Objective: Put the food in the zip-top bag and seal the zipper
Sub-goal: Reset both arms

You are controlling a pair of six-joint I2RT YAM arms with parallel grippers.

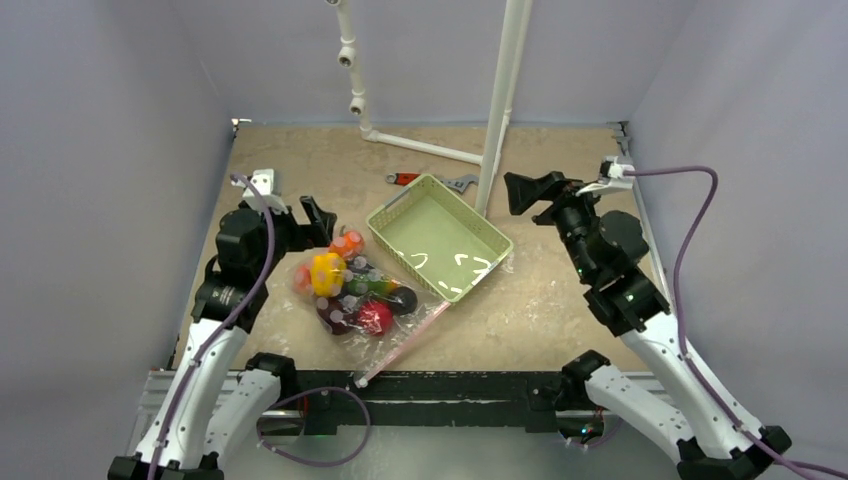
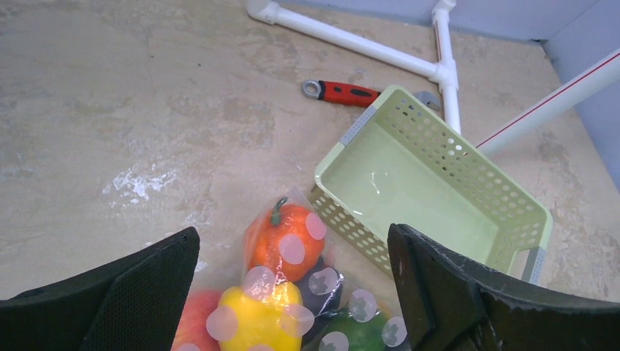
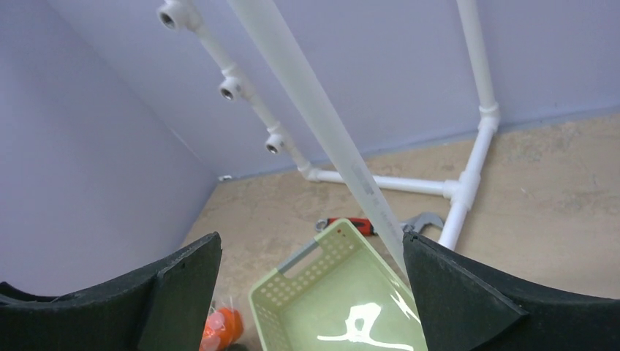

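The clear zip-top bag (image 1: 405, 322), printed with pale pink dots, lies left of centre with the food inside: an orange piece (image 1: 347, 243), a yellow piece (image 1: 327, 272), a green piece (image 1: 370, 287), a red piece (image 1: 375, 318) and a dark purple piece (image 1: 335, 315). The pink zipper (image 1: 405, 340) runs along the bag's near right edge; I cannot tell whether it is sealed. My left gripper (image 1: 320, 222) is open and empty high above the table near the bag's far end; its wrist view shows the orange piece (image 2: 285, 238) and the yellow piece (image 2: 256, 322) between the fingers. My right gripper (image 1: 525, 190) is open and empty, raised right of the basket.
A light green basket (image 1: 430, 235) stands empty right of the bag, touching it. A red-handled wrench (image 1: 405, 178) lies behind the basket. A white pipe frame (image 1: 500, 110) rises at the back, one post close to my right gripper. Purple walls enclose the table.
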